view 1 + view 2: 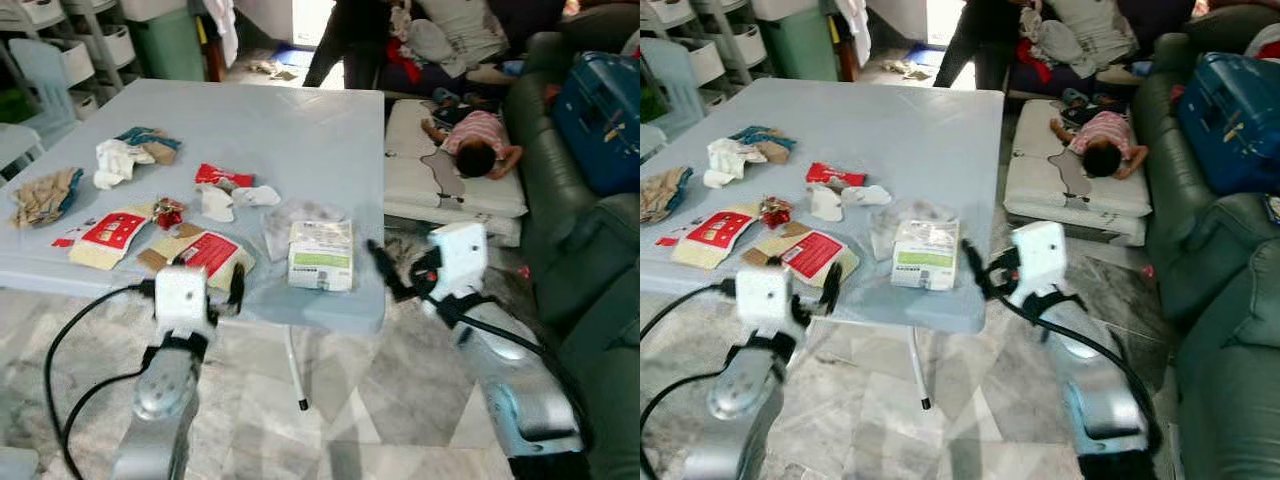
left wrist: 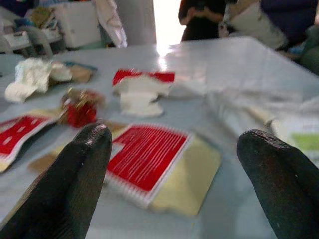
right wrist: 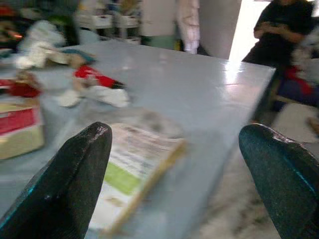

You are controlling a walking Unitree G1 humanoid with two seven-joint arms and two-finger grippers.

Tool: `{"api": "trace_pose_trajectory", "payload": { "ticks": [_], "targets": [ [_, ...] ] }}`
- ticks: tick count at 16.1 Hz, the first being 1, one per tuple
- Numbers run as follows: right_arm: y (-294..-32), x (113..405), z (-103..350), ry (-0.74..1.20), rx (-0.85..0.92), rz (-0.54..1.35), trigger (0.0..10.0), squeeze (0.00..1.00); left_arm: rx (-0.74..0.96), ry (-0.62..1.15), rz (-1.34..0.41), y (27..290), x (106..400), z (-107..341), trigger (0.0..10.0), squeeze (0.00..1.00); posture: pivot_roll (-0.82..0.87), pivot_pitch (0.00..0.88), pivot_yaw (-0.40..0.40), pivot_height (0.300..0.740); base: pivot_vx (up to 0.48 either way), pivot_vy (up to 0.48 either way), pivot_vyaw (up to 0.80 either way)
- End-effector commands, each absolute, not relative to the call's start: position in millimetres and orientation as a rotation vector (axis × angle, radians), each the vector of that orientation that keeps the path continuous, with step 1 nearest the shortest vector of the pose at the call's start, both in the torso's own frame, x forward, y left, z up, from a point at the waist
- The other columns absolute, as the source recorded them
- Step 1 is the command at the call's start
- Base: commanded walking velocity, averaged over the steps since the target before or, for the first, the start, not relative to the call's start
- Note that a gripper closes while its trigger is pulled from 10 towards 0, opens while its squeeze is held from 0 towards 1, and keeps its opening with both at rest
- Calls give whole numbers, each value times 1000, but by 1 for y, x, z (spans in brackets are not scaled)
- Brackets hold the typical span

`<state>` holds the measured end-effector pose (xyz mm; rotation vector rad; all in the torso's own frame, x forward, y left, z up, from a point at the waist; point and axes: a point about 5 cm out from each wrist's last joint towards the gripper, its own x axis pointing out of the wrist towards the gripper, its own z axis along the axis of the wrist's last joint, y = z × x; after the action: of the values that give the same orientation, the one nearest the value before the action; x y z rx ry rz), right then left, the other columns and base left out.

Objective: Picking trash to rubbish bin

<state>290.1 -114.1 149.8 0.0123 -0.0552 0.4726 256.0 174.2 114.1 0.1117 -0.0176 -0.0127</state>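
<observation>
Grippers — left gripper (image 1: 213, 287), right gripper (image 1: 395, 268) — gape wide before table (image 1: 300, 130) holding three red-labelled wrappers (image 1: 208, 255).

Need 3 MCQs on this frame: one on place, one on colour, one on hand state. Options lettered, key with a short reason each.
1. Where does the white packet with the green band lie?
A. on the floor under the table
B. on the table near its front edge, ahead of the right hand
C. on the sofa

2. What colour is the printed panel on the flat wrapper ahead of the left hand?
A. red
B. blue
C. black

3. How is the left hand set?
A. shut on a wrapper
B. shut on nothing
C. open, holding nothing

Key: 1 B, the head views show the packet flat on the table top by the near edge, just ahead of the right hand. 2 A, the left wrist view shows a red panel on a yellowish backing. 3 C, the left wrist view shows its two black fingers wide apart with nothing between them.
</observation>
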Motion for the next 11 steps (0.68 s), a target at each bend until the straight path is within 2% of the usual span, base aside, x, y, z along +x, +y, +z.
{"api": "trace_pose_trajectory", "payload": {
  "ticks": [1, 4, 5, 7, 8, 11],
  "targets": [
    [-104, 293, 146, -23, 64, 520, 10000, 0, 135, -30, -14, 177, 253, 121, 10000, 0, 45, 71, -29, 740, 0, 0, 0],
    [-88, 296, 139, 49, 196, 549, 10000, 0, 163, -23, -19, 183, 244, 124, 10000, 0, 75, 80, -19, 740, 0, 0, 0],
    [-84, 297, 121, 150, 265, 554, 10000, 0, 177, 2, -29, 187, 238, 121, 10000, 0, 74, 88, -14, 740, 0, 0, 0],
    [-92, 304, 103, 226, 336, 466, 10000, 0, 195, 23, -35, 192, 232, 120, 10000, 0, 93, 98, -14, 740, 0, 0, 0],
    [-92, 304, 103, 224, 338, 463, 10000, 0, 195, 23, -34, 194, 231, 120, 10000, 0, 95, 102, -12, 740, 0, 0, 0],
    [-102, 314, 113, 160, 176, 389, 10000, 0, 201, 25, -34, 194, 232, 125, 10000, 0, 99, 110, -7, 740, 0, 0, 0]
  ]
}}
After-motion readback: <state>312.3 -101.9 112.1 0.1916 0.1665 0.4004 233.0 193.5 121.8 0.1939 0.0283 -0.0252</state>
